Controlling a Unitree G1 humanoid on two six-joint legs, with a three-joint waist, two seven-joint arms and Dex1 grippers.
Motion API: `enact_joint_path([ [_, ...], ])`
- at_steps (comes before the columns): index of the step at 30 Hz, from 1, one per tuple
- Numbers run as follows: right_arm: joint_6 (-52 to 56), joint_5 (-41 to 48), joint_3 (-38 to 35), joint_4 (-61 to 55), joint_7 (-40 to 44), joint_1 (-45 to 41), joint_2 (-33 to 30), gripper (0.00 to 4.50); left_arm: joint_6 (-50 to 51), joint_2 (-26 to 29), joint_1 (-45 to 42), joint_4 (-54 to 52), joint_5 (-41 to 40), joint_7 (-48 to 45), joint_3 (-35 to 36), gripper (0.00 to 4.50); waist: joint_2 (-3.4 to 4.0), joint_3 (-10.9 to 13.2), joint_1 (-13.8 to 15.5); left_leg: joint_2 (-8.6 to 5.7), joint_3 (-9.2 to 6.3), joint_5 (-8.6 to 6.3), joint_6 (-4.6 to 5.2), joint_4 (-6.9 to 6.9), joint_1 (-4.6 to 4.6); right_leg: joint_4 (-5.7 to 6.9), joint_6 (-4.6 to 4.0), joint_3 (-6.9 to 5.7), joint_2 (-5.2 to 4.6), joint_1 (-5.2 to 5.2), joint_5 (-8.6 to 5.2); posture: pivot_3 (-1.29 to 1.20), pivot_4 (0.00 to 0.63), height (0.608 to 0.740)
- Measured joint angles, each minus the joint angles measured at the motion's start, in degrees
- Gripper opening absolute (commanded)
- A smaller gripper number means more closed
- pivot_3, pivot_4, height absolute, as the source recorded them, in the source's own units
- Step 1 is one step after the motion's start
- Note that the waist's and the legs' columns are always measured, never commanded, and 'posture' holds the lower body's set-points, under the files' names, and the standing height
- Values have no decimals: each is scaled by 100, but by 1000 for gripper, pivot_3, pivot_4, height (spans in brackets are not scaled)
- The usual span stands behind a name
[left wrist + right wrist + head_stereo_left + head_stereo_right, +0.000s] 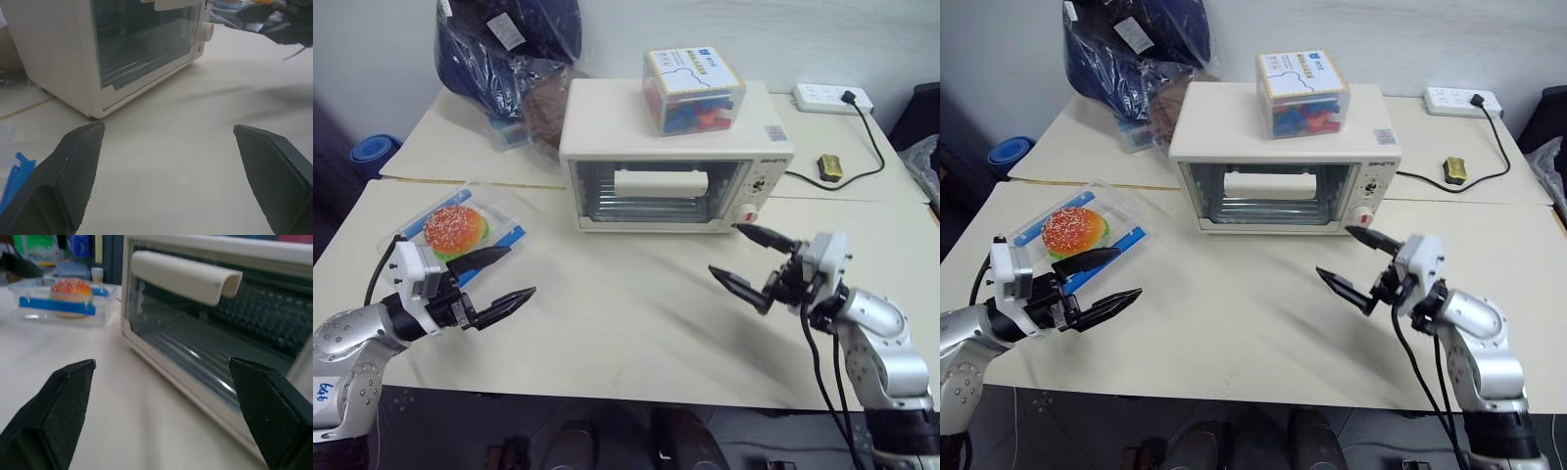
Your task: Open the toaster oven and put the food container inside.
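Both end effectors (491,277) (754,258) level, spread

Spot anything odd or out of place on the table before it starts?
One thing: a clear box of colourful pieces sits on top of the toaster oven. Odd spot, but clear of the door, which is shut. The food container lies flat and askew; nothing spilled or damaged.

The left gripper (168,171) has its two black fingers (78,171) spread wide over the bare table (186,147). At eleven o'clock stands the toaster oven (98,49), door closed. At one o'clock a dark blurred shape, probably the right gripper (274,22).
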Motion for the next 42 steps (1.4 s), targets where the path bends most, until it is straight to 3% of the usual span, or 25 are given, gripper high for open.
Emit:
enact_joint_path([
  [3, 395, 56, 58, 322, -79, -697, 154, 4492, 117, 33, 75, 9, -87, -197, 61, 4500, 0, 0, -7, 0, 3, 0, 1, 0, -8, -7, 1, 1, 0, -8, 0, 0, 150, 740],
  [11, 550, 96, 242, 700, 195, -1358, 517, 4492, 381, -144, 236, -355, -383, -128, 153, 4500, 0, 0, -16, 0, 8, 9, -16, 3, -44, 10, 2, 5, 1, -57, 1, 0, 150, 740],
  [14, 625, 168, 251, 573, 438, -1250, 511, 4492, 450, -228, 281, -412, -447, 62, 216, 4500, 0, 0, -14, 1, 7, 8, -14, 2, -47, 14, 2, 4, 3, -61, 1, 0, 150, 740],
  [20, 9, -248, 481, 22, 1251, -178, 71, 4492, 835, -216, 18, -424, -693, 397, 360, 4500, 0, 0, -9, -1, 8, 6, -7, 11, -50, 19, 2, 4, 3, -62, 1, 0, 150, 740],
  [26, -570, -679, 546, -52, 1363, 322, -13, 4500, 971, -371, -1267, 90, -598, 996, 91, 2662, -1, 1, -18, -5, 14, 14, -13, 15, -24, 55, 2, 10, 7, -53, 1, 0, 150, 740],
  [29, -805, -919, 596, -49, 1160, 354, 110, 4500, 974, -710, -2509, 722, -1, 1211, -811, 1674, -6, 0, 18, -9, 10, 18, -21, 20, -26, 58, 3, 6, 10, -51, 2, 0, 150, 740],
  [35, -1217, -1126, 651, -73, 866, 726, 221, 4500, 608, -1122, -3293, 1563, 784, 900, -1830, 13, -6, 0, -40, 1, 42, 28, -43, 6, -37, 55, 9, 14, 22, -67, 3, 0, 150, 740],
  [42, -1530, -1097, -16, -230, 604, 2032, 60, 4500, 223, -808, -2988, 1640, 1466, 277, -2351, 13, -6, 0, 46, -8, 34, 26, -36, 24, -40, 40, 9, 20, 10, -61, 3, 0, 150, 740],
])
